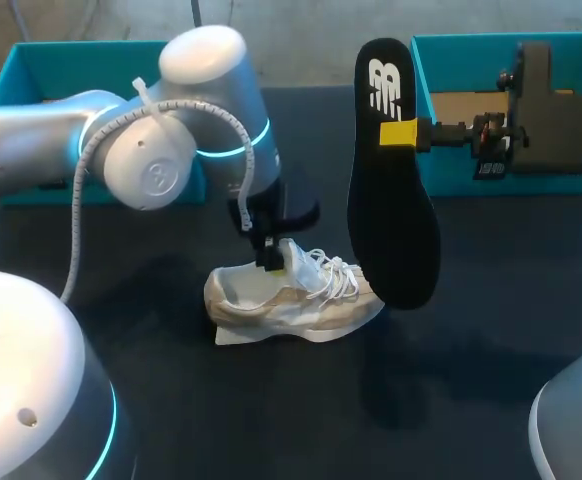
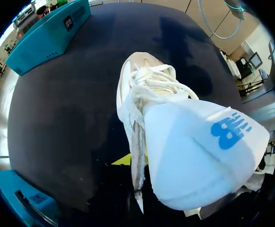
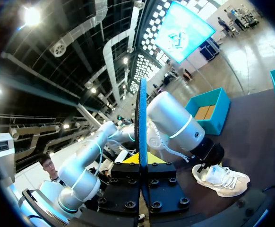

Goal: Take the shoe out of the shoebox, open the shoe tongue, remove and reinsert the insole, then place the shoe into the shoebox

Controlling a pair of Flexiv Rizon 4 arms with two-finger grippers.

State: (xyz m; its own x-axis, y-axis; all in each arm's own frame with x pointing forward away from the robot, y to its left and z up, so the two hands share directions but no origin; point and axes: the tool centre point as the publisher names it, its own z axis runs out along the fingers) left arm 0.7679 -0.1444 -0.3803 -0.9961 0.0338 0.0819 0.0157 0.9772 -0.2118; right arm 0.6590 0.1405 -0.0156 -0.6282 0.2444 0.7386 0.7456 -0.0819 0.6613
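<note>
Dark tabletop: shoe point(image 1: 291, 295) sits mid-table. Right hand point(image 1: 399, 133) pinches insole point(image 1: 391, 220) upright near the heel. Left hand point(image 1: 277, 262) at tongue point(image 2: 199, 151), which hides its grip, so can't tell.

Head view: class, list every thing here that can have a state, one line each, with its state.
Shoe: out on the table.
Tongue: pulled up, in the left gripper.
Insole: out of the shoe, held up in the right gripper.
Left box: open.
Right box: open, no shoe inside.
</note>
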